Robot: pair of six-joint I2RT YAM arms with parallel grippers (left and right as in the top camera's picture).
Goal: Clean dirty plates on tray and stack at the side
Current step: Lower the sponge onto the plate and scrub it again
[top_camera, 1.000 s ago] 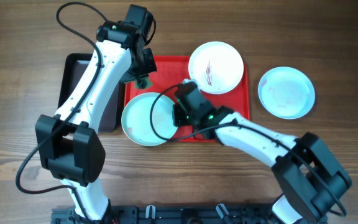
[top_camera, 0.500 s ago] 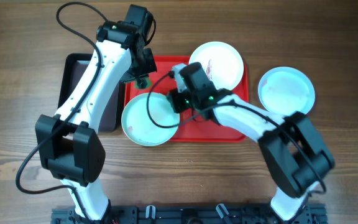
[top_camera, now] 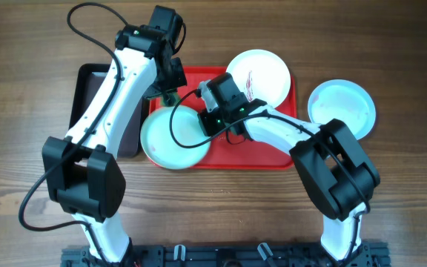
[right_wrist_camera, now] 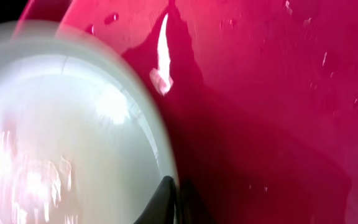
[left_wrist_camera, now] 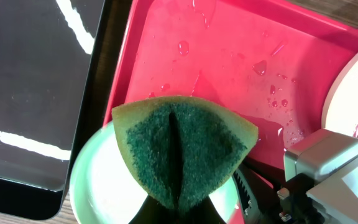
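On the left of the red tray a pale mint plate overhangs the tray's front-left corner. My right gripper is shut on that plate's right rim; in the right wrist view the dark fingertips pinch the rim of the plate over the wet tray. My left gripper hangs just behind the plate, shut on a folded green sponge above the plate. A white plate with a red smear sits at the tray's back right. Another pale plate lies on the table to the right.
A black tray lies left of the red tray, partly under my left arm. Water drops dot the red tray. My right arm stretches across the tray's right edge. Bare wooden table surrounds everything.
My right gripper has moved back and left to the mint plate's right rim and shut on it. The plate has shifted slightly left. My left arm with the sponge has stayed put.
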